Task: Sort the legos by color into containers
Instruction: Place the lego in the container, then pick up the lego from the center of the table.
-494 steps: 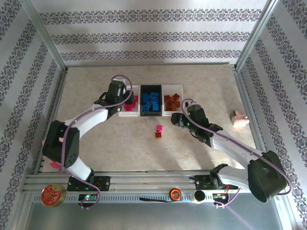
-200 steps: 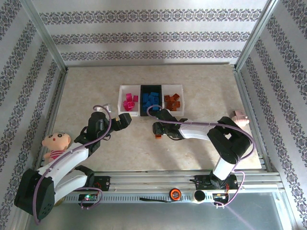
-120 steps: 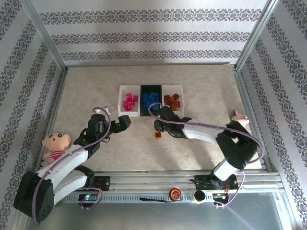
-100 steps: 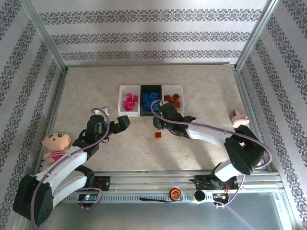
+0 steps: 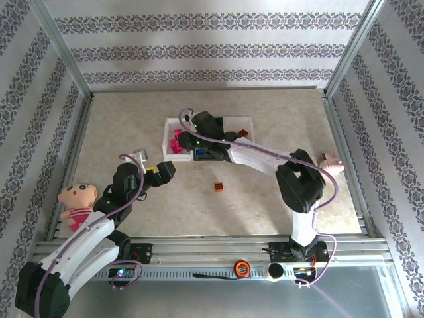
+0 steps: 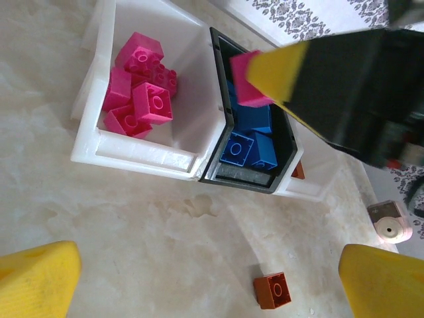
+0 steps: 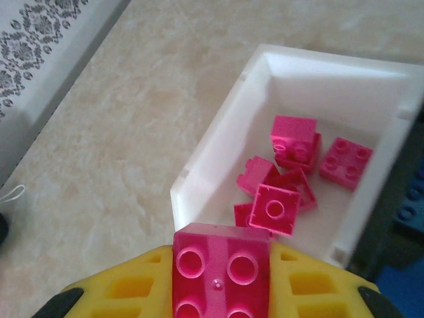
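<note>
Meanwhile right gripper (image 7: 222,301), pinching pink lego (image 7: 222,258), has reached white tray (image 7: 212,142); left gripper (image 5: 163,171) spread.

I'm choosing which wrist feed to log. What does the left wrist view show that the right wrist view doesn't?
Left wrist, not right wrist: an orange-brown brick loose on the table, and the left gripper, fingers wide open. Right wrist, not left: the studded top of the held pink brick in the shut right gripper. Both: that held brick, the white tray with its pink bricks, and the black tray beside it.
</note>
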Robot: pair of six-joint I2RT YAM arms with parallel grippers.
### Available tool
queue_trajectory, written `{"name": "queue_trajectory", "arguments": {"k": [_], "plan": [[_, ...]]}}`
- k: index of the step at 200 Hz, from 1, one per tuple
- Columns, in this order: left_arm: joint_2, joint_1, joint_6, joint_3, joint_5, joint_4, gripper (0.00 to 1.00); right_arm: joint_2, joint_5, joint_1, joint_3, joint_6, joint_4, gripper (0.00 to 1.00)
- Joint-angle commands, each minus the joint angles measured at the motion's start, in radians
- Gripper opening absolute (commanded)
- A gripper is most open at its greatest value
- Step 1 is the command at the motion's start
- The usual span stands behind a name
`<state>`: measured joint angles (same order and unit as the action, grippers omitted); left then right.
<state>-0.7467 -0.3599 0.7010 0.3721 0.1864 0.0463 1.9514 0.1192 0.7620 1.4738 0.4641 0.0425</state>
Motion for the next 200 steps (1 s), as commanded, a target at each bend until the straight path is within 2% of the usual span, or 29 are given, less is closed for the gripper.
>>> {"name": "queue_trajectory", "arguments": {"k": [1, 39, 72, 85, 101, 127, 160, 200], "plan": [[0.023, -0.009, -0.018, 0.010, -0.020, -0.063, 1.00, 0.085, 0.034, 0.010, 0.122, -0.003, 0.024, 0.27], [0.043, -0.010, -0.020, 0.010, -0.019, -0.085, 1.00, 0.217, 0.059, 0.010, 0.255, 0.038, 0.030, 0.27], [0.055, -0.009, -0.027, 0.014, -0.025, -0.104, 1.00, 0.303, 0.105, 0.012, 0.353, 0.069, 0.039, 0.33], [0.061, -0.009, -0.031, 0.017, -0.027, -0.110, 1.00, 0.310, 0.101, 0.011, 0.364, 0.077, 0.042, 0.37], [0.066, -0.009, -0.035, 0.020, -0.027, -0.115, 1.00, 0.304, 0.095, 0.007, 0.362, 0.088, 0.036, 0.49], [0.065, -0.009, -0.035, 0.026, -0.018, -0.114, 1.00, 0.254, 0.080, 0.002, 0.321, 0.094, 0.013, 0.60], [0.062, -0.008, -0.037, 0.038, -0.011, -0.113, 1.00, 0.128, 0.051, 0.000, 0.204, 0.084, -0.027, 0.64], [0.036, -0.010, -0.046, 0.051, -0.001, -0.108, 1.00, -0.078, 0.004, 0.008, -0.045, 0.064, -0.062, 0.70]]}}
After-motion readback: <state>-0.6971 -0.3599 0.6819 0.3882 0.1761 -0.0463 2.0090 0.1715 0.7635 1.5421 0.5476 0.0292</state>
